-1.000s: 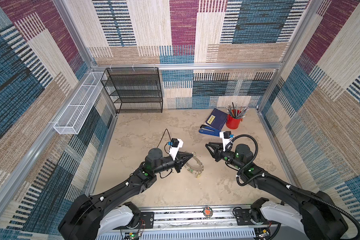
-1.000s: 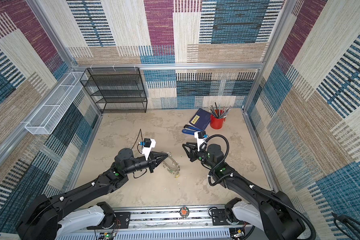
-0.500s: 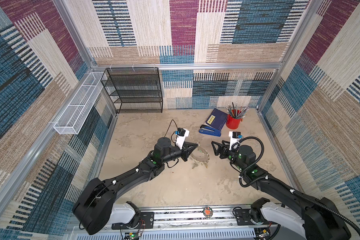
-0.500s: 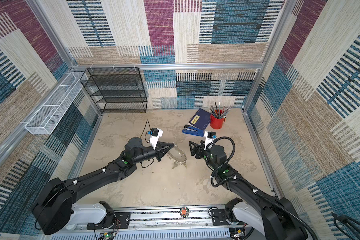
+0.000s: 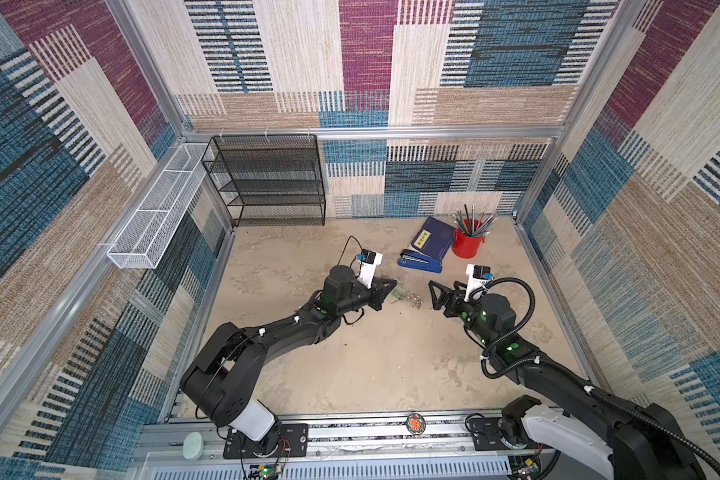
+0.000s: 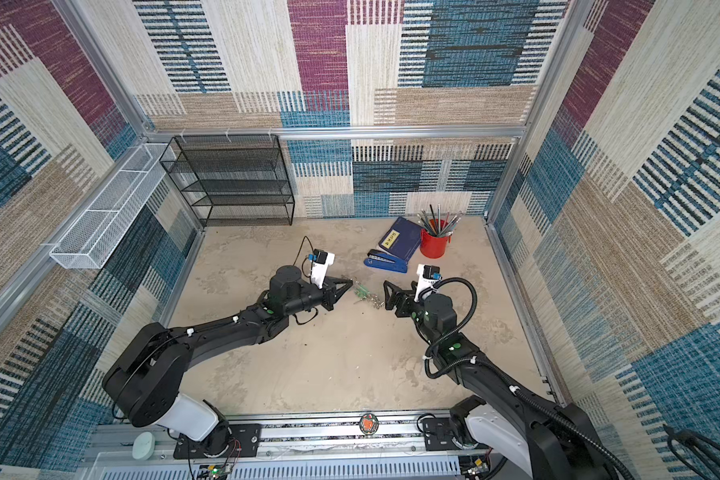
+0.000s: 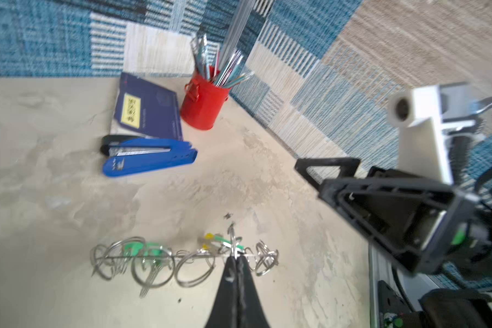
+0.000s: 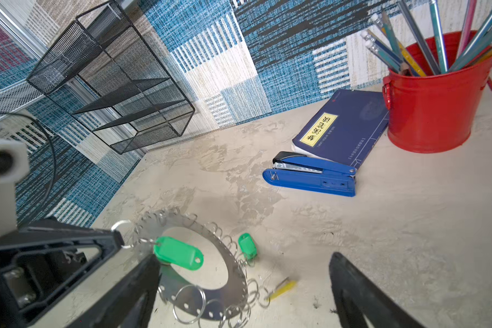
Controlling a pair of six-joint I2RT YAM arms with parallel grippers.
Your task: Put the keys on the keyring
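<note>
The keyring (image 8: 210, 295), a flat grey disc with split rings round its rim, lies mid-table in both top views (image 5: 408, 296) (image 6: 366, 296). My left gripper (image 7: 235, 257) is shut on its rim, and the left wrist view shows the disc edge-on. One green-tagged key (image 8: 179, 252) hangs over the central hole. A second green tag (image 8: 247, 245) and a yellow-tagged key (image 8: 281, 288) sit at the outer rim. I cannot tell whether they are threaded on. My right gripper (image 8: 245, 257) stands wide open just right of the keyring (image 5: 433, 295), holding nothing.
A blue stapler (image 5: 420, 261), a navy book (image 5: 433, 239) and a red cup of pencils (image 5: 468, 243) stand behind the keyring. A black mesh shelf (image 5: 267, 183) is at the back left. A white wire basket (image 5: 159, 212) hangs on the left wall.
My left gripper has carried the keyring toward the back and a little right. The right gripper has opened wide and drawn back to the right of the keyring.
</note>
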